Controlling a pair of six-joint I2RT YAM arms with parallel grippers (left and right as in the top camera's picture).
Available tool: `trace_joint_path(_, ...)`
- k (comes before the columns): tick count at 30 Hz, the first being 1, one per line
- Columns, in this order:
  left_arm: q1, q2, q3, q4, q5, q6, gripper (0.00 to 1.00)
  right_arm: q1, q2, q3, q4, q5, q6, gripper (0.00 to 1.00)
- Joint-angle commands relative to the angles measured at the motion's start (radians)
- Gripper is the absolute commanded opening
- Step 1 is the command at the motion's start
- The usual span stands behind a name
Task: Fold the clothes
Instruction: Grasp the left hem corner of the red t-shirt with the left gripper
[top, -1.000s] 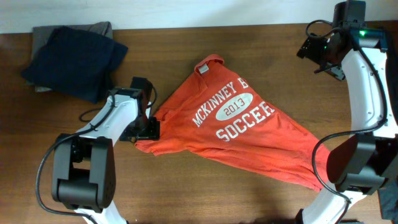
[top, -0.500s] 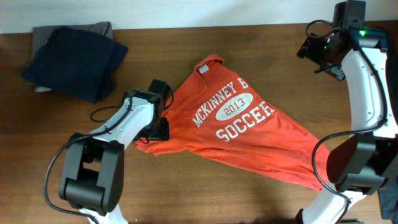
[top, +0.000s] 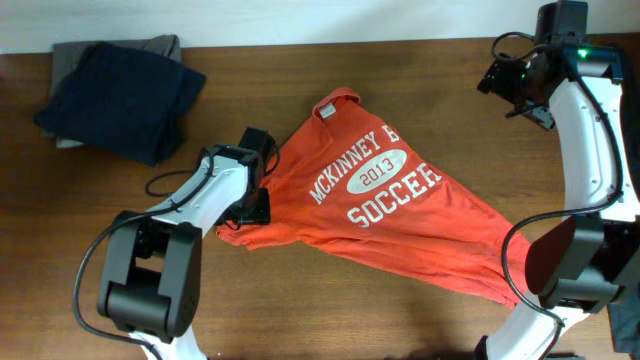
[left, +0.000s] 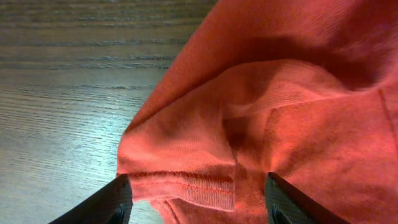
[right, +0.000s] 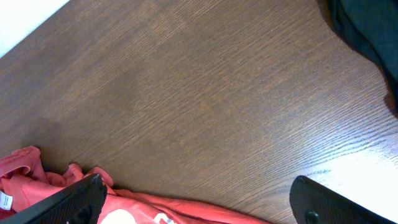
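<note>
Compared with a second ago, the left arm (top: 200, 190) has been swung in toward the T-shirt (top: 400, 215), so that the left jaws, previously at the outer edge of the cloth, are now set over its bunched sleeve corner. Over the last half second hardly any shift can be made out. The right arm (top: 585, 130) and the garment's outline are unchanged.

The left jaws are held partly spread, the dark fingers (left: 109, 202) standing to either side of a folded sleeve hem (left: 193, 183). Nothing is pinched; the fabric simply lies between and ahead of them. The right jaws are spread as wide as they go, with nothing between the fingers (right: 71, 202). Only bare desk (right: 205, 93) is seen ahead of them, and a crumpled red edge of the shirt (right: 37, 171) lies just by one finger.

The T-shirt is spread as a rough triangle from the left jaws away toward the right arm's base, well apart from the right jaws. It is a red-orange knit with a fine ribbed weave, a double-stitched hem, soft creases and white block lettering (top: 375, 175) around an oval. The desk is dark brown wood with a straight grain. A stack of navy cloth (top: 120, 95) over a grey piece (top: 160, 45) is laid well beyond the left jaws.
</note>
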Motion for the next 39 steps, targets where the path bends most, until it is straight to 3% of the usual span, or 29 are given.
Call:
trace_joint_path(1, 0.004, 0.056, -0.007, 0.004, -0.010, -0.014, 0.68, -0.002, 0.001, 0.003, 0.002, 0.016, 0.001, 0.99)
trace_joint_path(7, 0.004, 0.089, -0.007, 0.005, -0.010, -0.014, 0.67, -0.002, 0.001, 0.003, 0.002, 0.016, 0.001, 0.99)
trace_joint_path(12, 0.004, 0.089, -0.006, -0.003, -0.011, -0.014, 0.41, -0.002, 0.001, 0.003, 0.002, 0.016, 0.001, 0.99)
trace_joint_path(19, 0.004, 0.088, 0.006, -0.041, -0.011, -0.013, 0.38, -0.002, 0.001, 0.003, 0.002, 0.016, 0.001, 0.99)
trace_joint_path(22, 0.004, 0.087, 0.021, -0.053, -0.015, -0.013, 0.31, -0.002, 0.001, 0.003, 0.002, 0.016, 0.001, 0.99)
trace_joint_path(30, 0.005, 0.086, 0.047, -0.064, -0.015, -0.011, 0.30, -0.002, 0.001, 0.003, 0.002, 0.016, 0.001, 0.99)
trace_joint_path(33, 0.005, 0.086, 0.047, -0.067, -0.019, -0.006, 0.19, -0.002, 0.001, 0.003, 0.002, 0.016, 0.001, 0.99)
trace_joint_path(39, 0.005, 0.086, 0.069, -0.094, -0.044, -0.006, 0.19, -0.002, 0.001, 0.003, 0.002, 0.016, 0.001, 0.99)
